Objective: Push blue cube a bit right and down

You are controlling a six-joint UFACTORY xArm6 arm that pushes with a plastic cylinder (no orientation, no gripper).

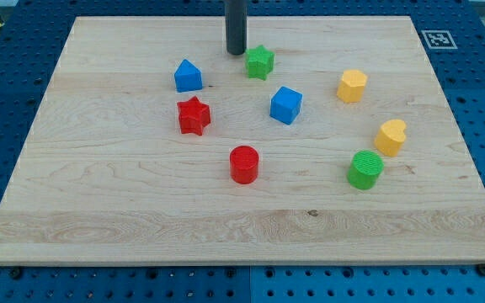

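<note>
Where blue cube (pixel 285 104) sits — room rightward.

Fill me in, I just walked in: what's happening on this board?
A robot arm's dark rod is working a wooden board of coloured blocks. My tip sits near the view's top, just left of the green star. It is meant to nudge the blue cube a bit right and down, but the tip is up-left of the cube and not touching it.
</note>
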